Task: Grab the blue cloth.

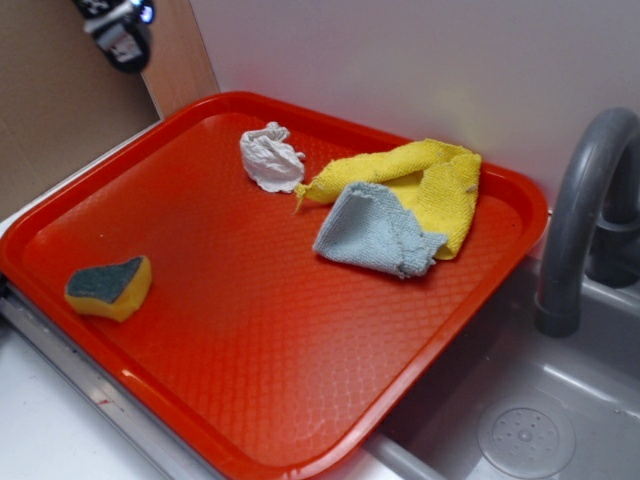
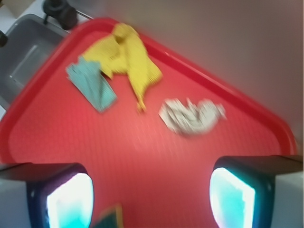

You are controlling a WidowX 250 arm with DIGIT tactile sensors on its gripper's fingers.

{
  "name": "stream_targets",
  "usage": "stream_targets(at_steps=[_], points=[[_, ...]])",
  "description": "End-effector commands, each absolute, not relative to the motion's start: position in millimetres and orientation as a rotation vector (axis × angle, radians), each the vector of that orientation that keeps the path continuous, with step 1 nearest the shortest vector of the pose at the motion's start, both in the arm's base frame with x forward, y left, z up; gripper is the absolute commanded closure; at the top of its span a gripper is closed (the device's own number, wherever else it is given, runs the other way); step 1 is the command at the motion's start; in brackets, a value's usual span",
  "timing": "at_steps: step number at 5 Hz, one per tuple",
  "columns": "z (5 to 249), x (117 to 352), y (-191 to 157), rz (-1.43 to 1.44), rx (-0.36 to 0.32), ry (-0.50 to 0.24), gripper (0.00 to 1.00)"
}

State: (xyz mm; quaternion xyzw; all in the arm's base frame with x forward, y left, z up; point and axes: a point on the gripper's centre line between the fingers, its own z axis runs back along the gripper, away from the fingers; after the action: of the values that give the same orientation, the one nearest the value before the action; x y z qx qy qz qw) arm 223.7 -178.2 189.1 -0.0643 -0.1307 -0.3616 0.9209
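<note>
In the exterior view, a large red plastic tray (image 1: 250, 350) with a textured diamond-pattern floor is sitting beside a grey sink basin (image 1: 560, 420), and everything else is placed in relation to this tray. The small pale grey-blue terry cloth (image 1: 372, 232) is lying folded on the tray's floor toward its far right corner, its far edge overlapping and touching a larger yellow microfibre cloth (image 1: 430, 185) that is lying crumpled just behind it. A small white wad of tissue-like material (image 1: 271, 158) is sitting near the tray's far rim, just left of the yellow cloth and apart from the blue one. A yellow sponge with a dark green scouring top (image 1: 108, 287) is resting at the tray's near left edge, well apart from the cloths. A curved grey faucet (image 1: 580, 210) is rising beyond the tray's right rim. The robot's black gripper (image 1: 118, 28) is hanging above the tray's far left corner, only partly in frame. In the wrist view, which is blurred, the gripper (image 2: 152, 199) is hovering over the tray with its two glowing cyan-tinted fingers (image 2: 71, 199) spread wide apart and nothing between them, while the blue cloth (image 2: 91, 85) is lying toward the tray's upper left, touching the yellow cloth (image 2: 128, 59), with the white wad (image 2: 190, 116) off to their right.
</note>
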Motion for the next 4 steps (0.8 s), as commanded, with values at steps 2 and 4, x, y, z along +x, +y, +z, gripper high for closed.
stream_targets(at_steps=[2,4], points=[[133.0,245.1,-269.5,-0.904,-0.175,-0.235,0.0],[92.0,251.1,-293.9,-0.959,-0.124,-0.121,0.0]])
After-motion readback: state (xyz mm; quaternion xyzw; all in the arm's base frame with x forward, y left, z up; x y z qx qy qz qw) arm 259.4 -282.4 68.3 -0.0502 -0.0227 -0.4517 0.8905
